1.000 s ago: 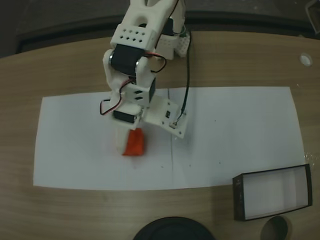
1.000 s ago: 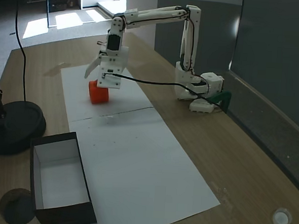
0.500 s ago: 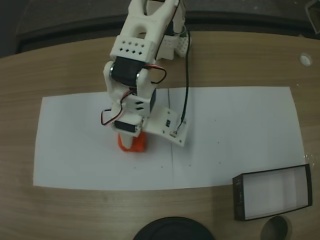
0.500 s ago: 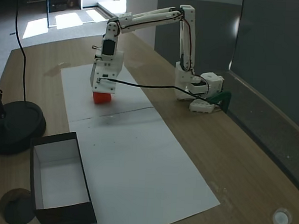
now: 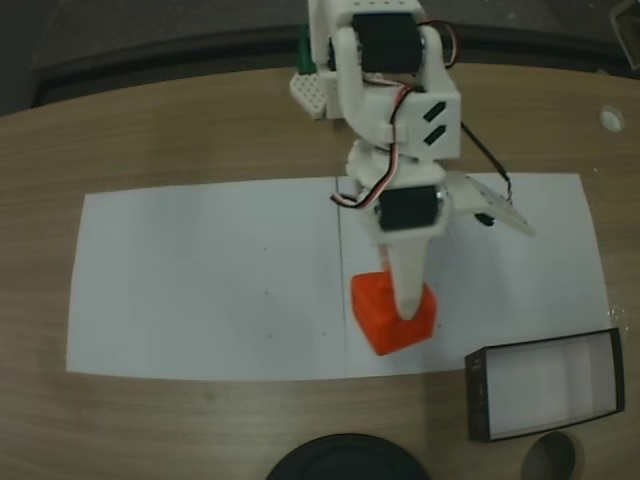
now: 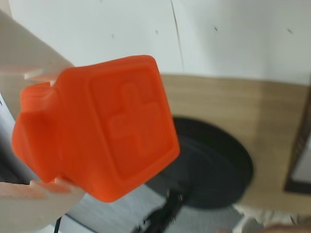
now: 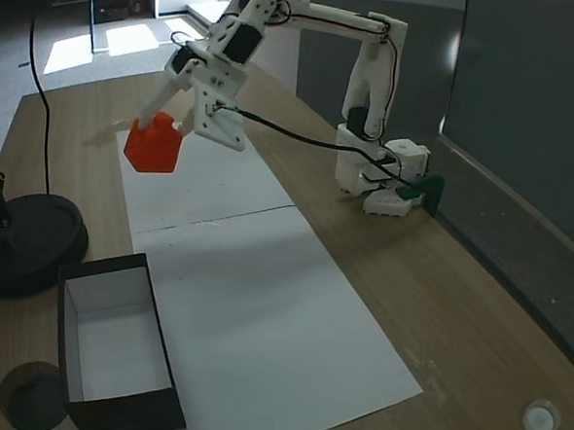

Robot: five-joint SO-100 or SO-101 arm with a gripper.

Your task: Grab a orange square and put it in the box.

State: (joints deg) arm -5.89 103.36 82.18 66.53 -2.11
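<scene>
The orange square (image 7: 153, 144) hangs clear above the table, pinched between the closed fingers of the gripper (image 7: 162, 122), with the box (image 7: 113, 349) well below and off to the side. It looks light, soft, smooth-sided; flat-face grips seem safest.
</scene>
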